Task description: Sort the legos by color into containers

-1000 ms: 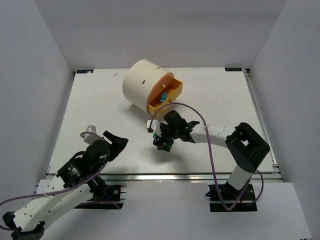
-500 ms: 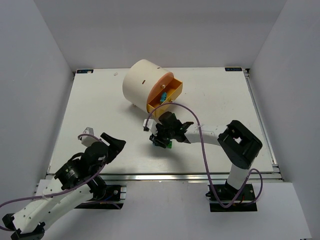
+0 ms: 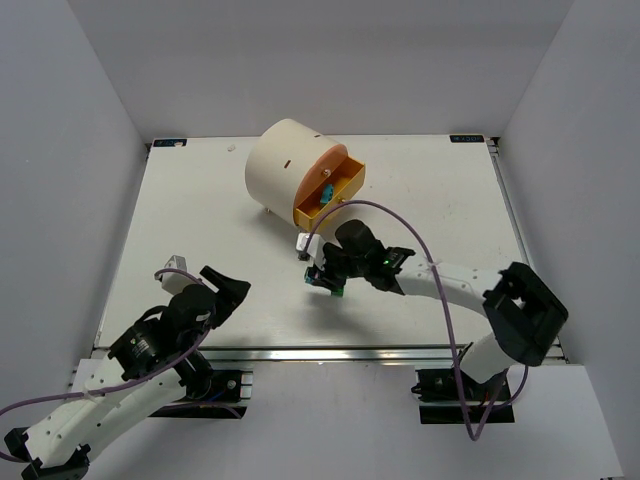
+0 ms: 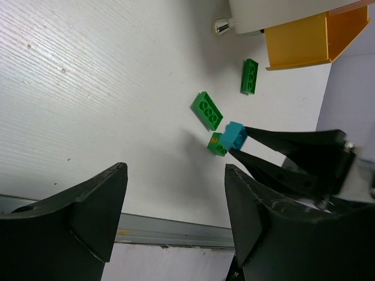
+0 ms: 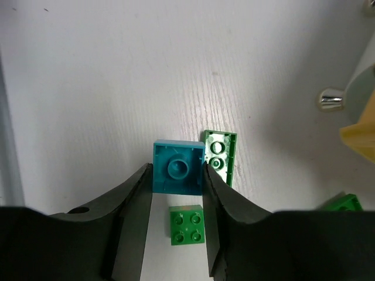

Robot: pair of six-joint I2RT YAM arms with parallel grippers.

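Right gripper (image 5: 177,171): I have it clamped on the teal brick (image 5: 179,167), held near the drum cabinet's (image 3: 275,160) front.
Green two-by-two brick (image 5: 187,225): lies close by the teal one, with an upturned green plate (image 5: 221,155) alongside.
Orange drawer (image 3: 340,180): pulled out of the drum cabinet, cyan piece (image 3: 326,193) inside.
Left gripper (image 3: 225,285): fingers apart, empty, well clear of the drum cabinet.

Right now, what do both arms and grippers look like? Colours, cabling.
The left arm and right arm have white links, black joint housings and black base plates. Each carries a looping purple cable. The left gripper and right gripper each have two matte black wedge-shaped fingers.
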